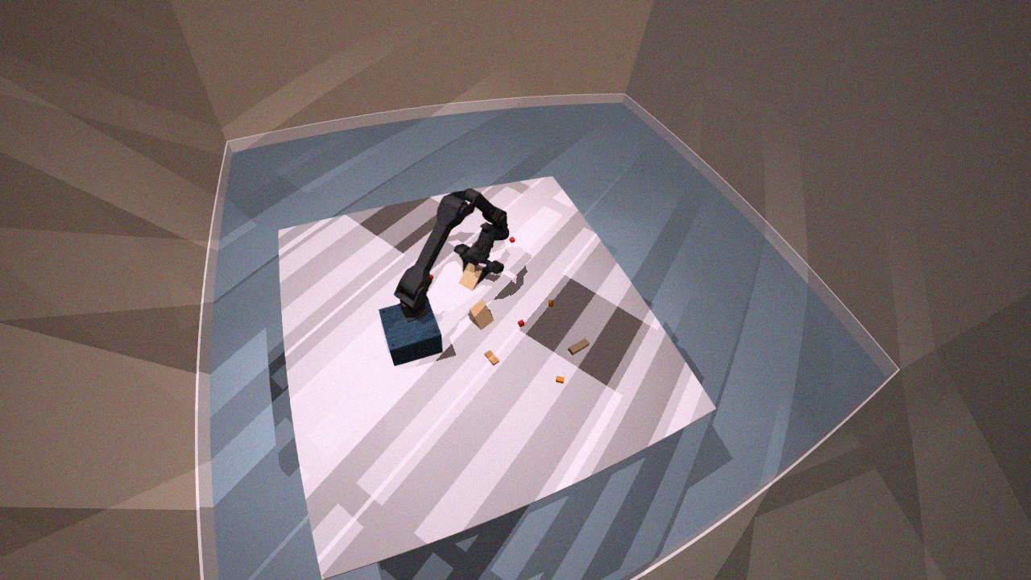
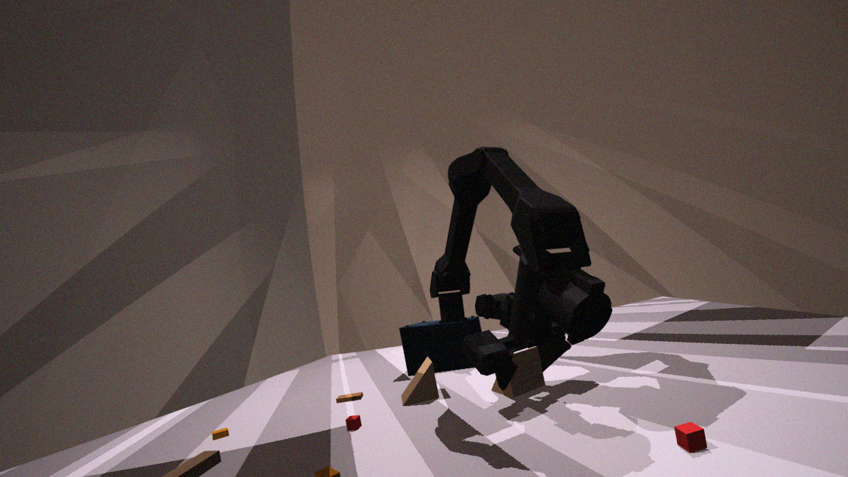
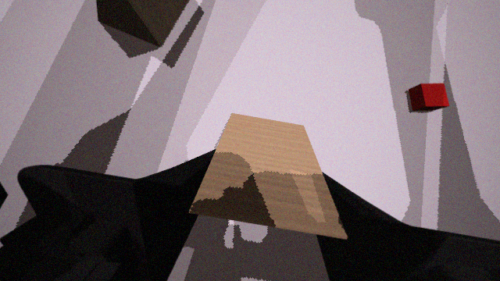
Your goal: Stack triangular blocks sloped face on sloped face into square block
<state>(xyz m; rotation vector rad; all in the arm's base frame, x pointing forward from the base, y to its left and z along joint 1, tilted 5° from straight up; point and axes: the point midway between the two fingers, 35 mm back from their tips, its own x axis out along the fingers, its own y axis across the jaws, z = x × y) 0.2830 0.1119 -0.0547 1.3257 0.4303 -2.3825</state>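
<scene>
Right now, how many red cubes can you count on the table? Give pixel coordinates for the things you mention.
3 red cubes: one (image 1: 431, 275) (image 3: 433, 94) near the blue base (image 1: 407, 330) (image 2: 429, 350), one (image 1: 511, 239) (image 2: 690, 437) by the arm's (image 1: 432, 248) (image 2: 459, 231) wrist, one (image 1: 521, 323) (image 2: 353, 423) near the loose block (image 1: 481, 315) (image 2: 422, 384) (image 3: 144, 19). The arm may hide more.

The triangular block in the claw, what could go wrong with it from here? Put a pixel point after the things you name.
The claw (image 1: 474, 269) (image 2: 521, 370) (image 3: 262, 161) is shut on one triangular block (image 1: 469, 276) (image 2: 526, 373) (image 3: 273, 156). Possible risks:
First, the other triangular block (image 1: 481, 315) (image 2: 422, 385) (image 3: 142, 19) stands close by, so a low sideways swing might shove it.
Second, its sloped face must meet the held one's; a poor angle could leave the top tilted or let the block slide.
Third, the fingers might catch the lower block while releasing.
</scene>
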